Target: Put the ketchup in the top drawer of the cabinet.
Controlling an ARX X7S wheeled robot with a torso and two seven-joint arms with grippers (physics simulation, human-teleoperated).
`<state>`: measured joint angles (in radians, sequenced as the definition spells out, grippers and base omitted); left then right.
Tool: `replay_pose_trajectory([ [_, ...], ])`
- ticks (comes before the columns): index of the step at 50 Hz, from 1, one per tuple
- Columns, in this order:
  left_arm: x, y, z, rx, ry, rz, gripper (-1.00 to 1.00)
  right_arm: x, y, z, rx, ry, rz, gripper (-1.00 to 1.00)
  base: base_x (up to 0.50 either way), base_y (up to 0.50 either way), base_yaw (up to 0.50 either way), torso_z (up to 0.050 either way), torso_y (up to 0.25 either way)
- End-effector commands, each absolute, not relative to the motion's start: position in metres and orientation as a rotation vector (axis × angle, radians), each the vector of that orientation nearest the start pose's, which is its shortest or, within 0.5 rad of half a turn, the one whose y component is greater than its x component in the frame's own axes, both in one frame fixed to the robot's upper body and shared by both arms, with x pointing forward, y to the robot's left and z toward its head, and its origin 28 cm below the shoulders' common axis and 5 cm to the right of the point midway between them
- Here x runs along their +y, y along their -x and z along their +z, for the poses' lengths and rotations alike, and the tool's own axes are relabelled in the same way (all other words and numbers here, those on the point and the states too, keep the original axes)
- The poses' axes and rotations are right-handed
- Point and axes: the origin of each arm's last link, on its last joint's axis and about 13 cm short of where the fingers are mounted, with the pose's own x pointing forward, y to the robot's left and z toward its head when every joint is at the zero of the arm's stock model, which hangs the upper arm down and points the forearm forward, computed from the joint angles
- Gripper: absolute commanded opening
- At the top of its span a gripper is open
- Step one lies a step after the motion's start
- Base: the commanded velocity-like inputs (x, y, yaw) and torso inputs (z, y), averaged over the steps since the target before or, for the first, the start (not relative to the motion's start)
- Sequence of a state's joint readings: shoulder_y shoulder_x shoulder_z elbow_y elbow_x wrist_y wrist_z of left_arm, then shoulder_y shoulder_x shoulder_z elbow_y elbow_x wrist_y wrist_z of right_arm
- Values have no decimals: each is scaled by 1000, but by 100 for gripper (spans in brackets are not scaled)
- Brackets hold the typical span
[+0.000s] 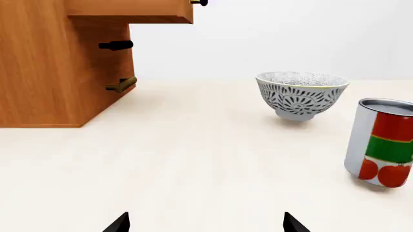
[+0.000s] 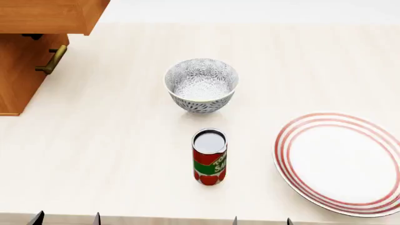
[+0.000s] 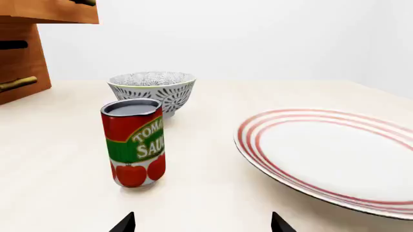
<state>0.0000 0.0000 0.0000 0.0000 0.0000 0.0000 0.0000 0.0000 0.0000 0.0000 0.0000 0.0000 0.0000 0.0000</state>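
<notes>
Head view: the ketchup (image 2: pixel 209 157) stands upright on the table (image 2: pixel 112 140), free of both claws, with the bowl (image 2: pixel 201 84) just behind it and the plate (image 2: pixel 340 161) to its right. The cabinet (image 2: pixel 18 79) sits at far left; the top drawer (image 2: pixel 47 16) juts out, seemingly pulled open. Only fingertip points of the left claw (image 2: pixel 65 218) and right claw (image 2: pixel 261 221) show at the table's near edge; both look spread, holding nothing

Left wrist view: the can sits off to one side of the spread tips. Risk: a sideways approach could strike its wall and topple it

Right wrist view: the can stands nearer the line between these tips, the plate rim close beside. Risks, as judged: a grip taken high on the smooth tin may slip; a push forward would knock it into the bowl; carrying it leftward, the can may catch the drawer front or lower handle (image 2: pixel 52 60)
</notes>
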Motion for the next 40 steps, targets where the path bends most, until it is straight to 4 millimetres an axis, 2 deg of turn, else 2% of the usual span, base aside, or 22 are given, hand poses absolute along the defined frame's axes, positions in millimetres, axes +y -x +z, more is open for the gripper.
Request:
replay_pose_trajectory([
  [1, 206, -211, 13, 0, 0, 0, 100, -96, -212, 13, 0, 0, 0, 100, 0, 0, 0, 0, 0],
  [17, 208, -202, 53, -78, 0, -5, 100, -99, -206, 44, -59, 69, -21, 100, 0, 0, 0, 0, 0],
  [22, 209, -200, 68, -108, -11, -13, 100, -100, -204, 60, -95, 84, -25, 100, 0, 0, 0, 0, 0],
  [32, 208, -197, 86, -158, -20, -14, 100, -101, -201, 80, -139, 93, -27, 100, 0, 0, 0, 0, 0],
  [40, 206, -178, 115, -226, -21, -26, 100, -99, -189, 92, -197, 82, -21, 100, 0, 0, 0, 0, 0],
])
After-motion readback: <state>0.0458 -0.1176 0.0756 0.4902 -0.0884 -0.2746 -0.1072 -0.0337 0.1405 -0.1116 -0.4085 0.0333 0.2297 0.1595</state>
